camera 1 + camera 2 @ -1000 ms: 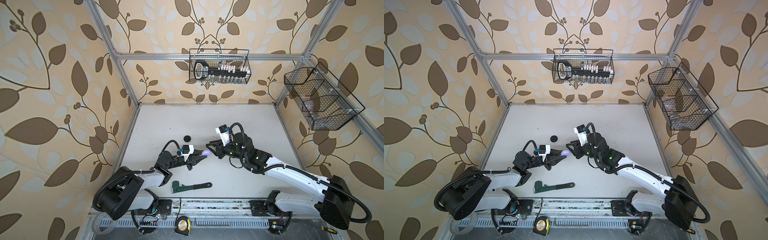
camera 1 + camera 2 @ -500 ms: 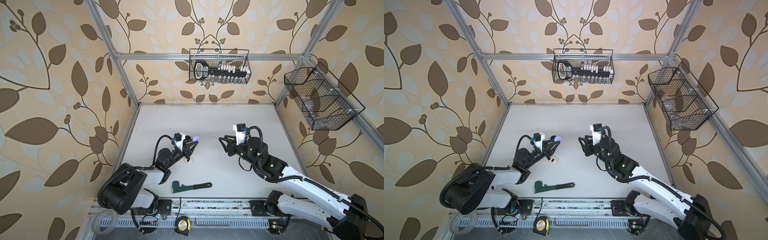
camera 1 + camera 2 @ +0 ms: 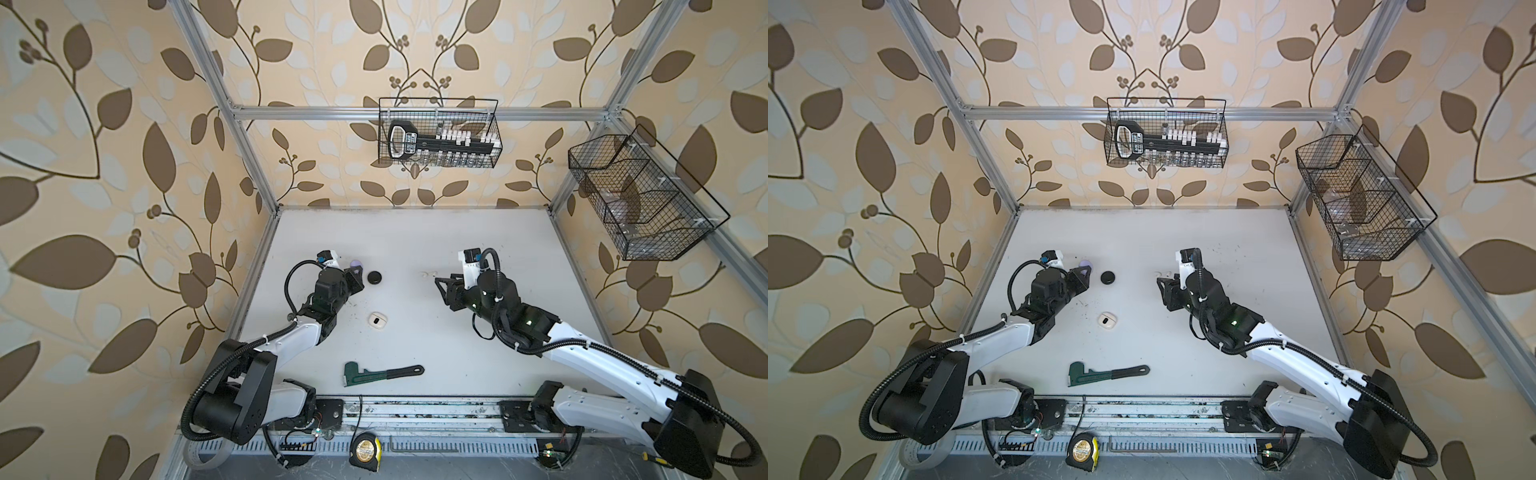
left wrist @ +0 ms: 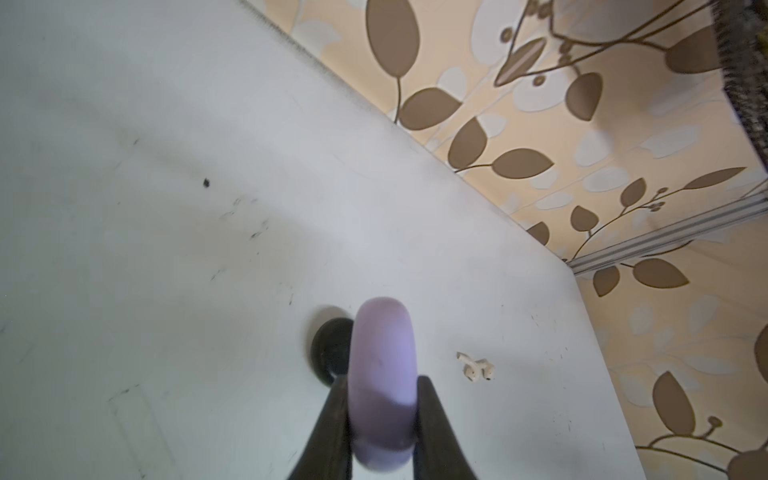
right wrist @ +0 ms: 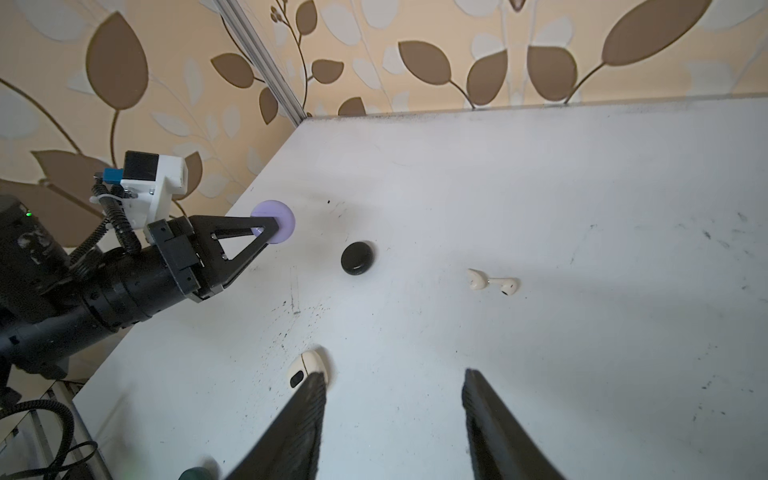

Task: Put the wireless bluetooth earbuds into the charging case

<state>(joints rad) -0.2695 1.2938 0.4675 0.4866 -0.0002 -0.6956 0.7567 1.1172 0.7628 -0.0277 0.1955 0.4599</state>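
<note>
The left jaws pinch the closed lilac case (image 4: 382,353) on edge over the far left of the desk (image 5: 540,187). The right jaws stand spread and hold nothing. Two white earbuds (image 5: 478,280) lie touching on the desk, just beyond the right jaws. The black case (image 5: 356,257) and the white case (image 5: 307,368) rest shut, so their contents are hidden. The wire basket (image 3: 438,133) on the far wall holds a black rack (image 3: 440,143).

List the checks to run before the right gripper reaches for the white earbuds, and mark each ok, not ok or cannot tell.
1. Right gripper open, empty: ok.
2. White earbuds lying free on the table: ok.
3. Black case apart from the earbuds: ok.
4. Left gripper shut on the lilac case: ok.
5. White case open to receive them: not ok, it looks shut.
</note>
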